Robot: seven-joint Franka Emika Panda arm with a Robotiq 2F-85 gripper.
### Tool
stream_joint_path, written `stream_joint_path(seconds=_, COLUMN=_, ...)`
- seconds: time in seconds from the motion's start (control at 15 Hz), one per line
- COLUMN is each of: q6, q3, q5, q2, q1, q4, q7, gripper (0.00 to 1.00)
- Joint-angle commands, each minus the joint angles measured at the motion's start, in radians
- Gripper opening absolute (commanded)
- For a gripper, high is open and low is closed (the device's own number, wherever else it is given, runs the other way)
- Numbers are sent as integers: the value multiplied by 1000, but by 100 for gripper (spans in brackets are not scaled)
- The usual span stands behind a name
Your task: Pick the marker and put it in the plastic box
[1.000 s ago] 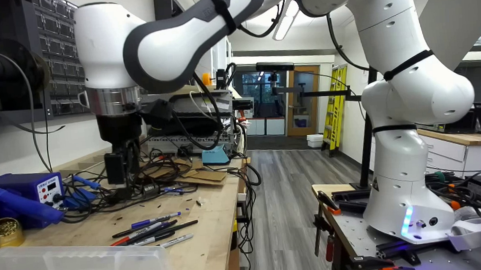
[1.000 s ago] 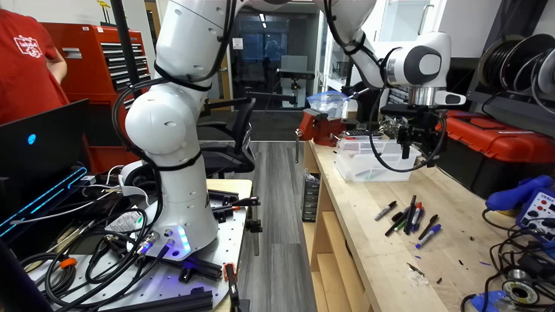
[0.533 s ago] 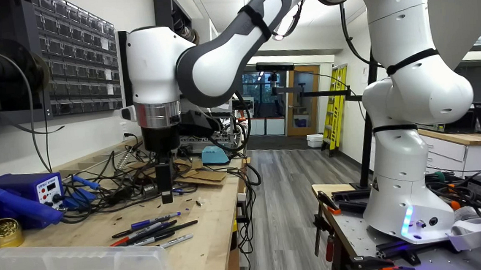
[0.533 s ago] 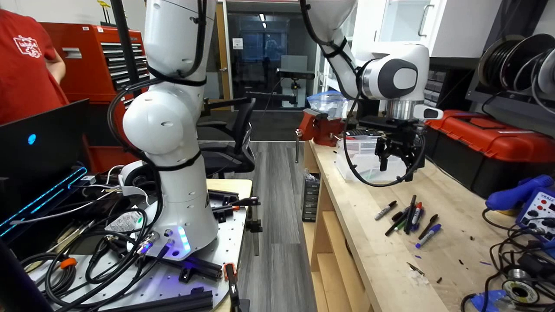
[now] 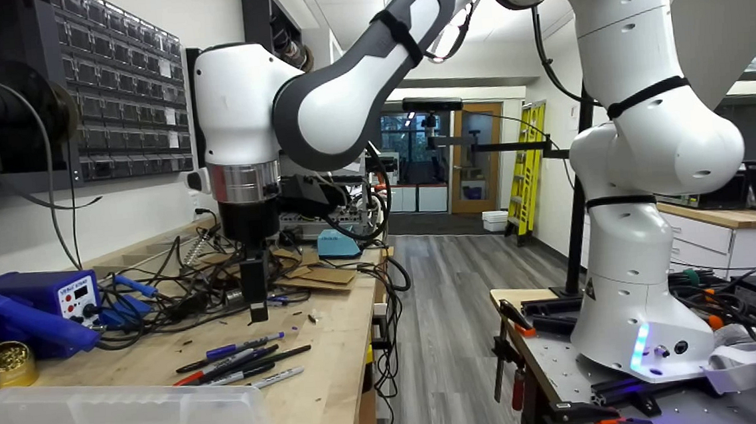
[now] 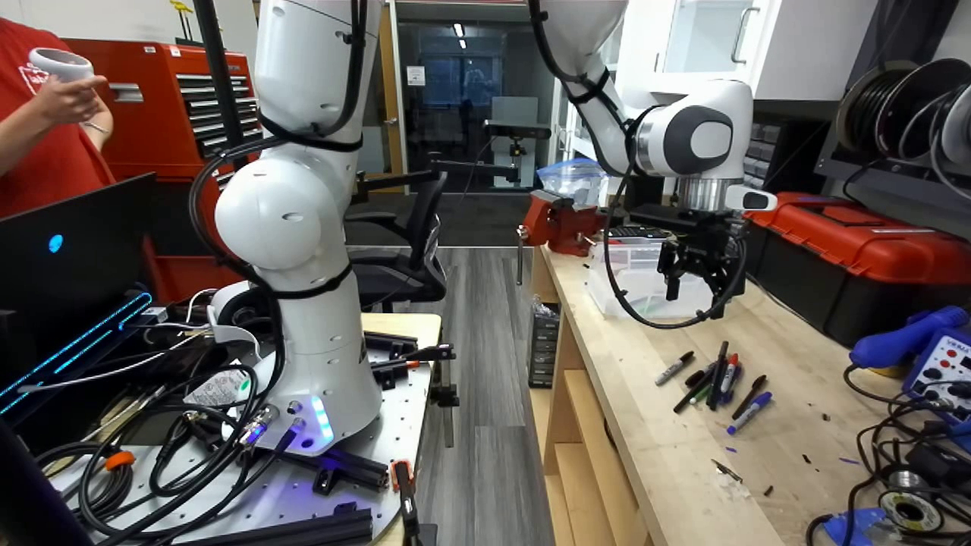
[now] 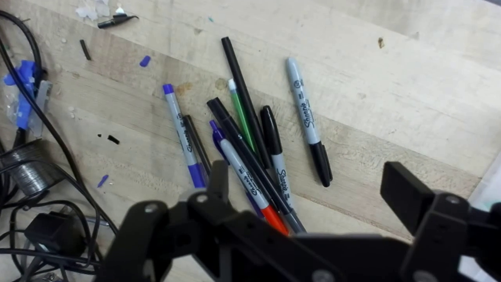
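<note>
Wood bench [image 6: 683,447] carries the whole job; white arm [image 5: 335,125] reaches over it. Box [image 5: 126,422], milky see-through plastic, stands on the bench in both exterior views. Gripper [image 7: 311,188] hangs above the bench, jaws wide apart, nothing between them. Marker pile [image 7: 252,158] lies below on the bench, near the box but apart from it, several pieces touching. Sharpie [image 7: 306,113], grey with black cap, lies loose just beside the pile. Task doesn't say which marker; the Sharpie looks like the easiest pick, with room on both sides. Step in hand: looks like the approach, nothing picked yet. Next move should centre the jaws over the Sharpie's barrel; in the wrist view only the cap end reaches the gap, while one jaw covers part of the pile. Likely wants a shift along the barrel, that jaw kept off the pile, a slight turn to square up, then straight down, pinch, lift, carry over the box rim, release.
</note>
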Motion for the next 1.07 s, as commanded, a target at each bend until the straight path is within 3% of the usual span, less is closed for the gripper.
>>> stream_joint_path(seconds=0.0, q6=-2, q3=2, q5=0, q2=0, q1=-2, q4=2, q7=0, gripper=100)
stream_joint_path(seconds=0.47, q6=33, q3=5, q5=-27, q2=-24, q1=-13, q4=-50, q7=-97, gripper=100)
stream_joint_path(seconds=1.0, q6=133, q3=25, q5=24, q2=-3, q1=-42, q4=-85, q7=-248, gripper=100)
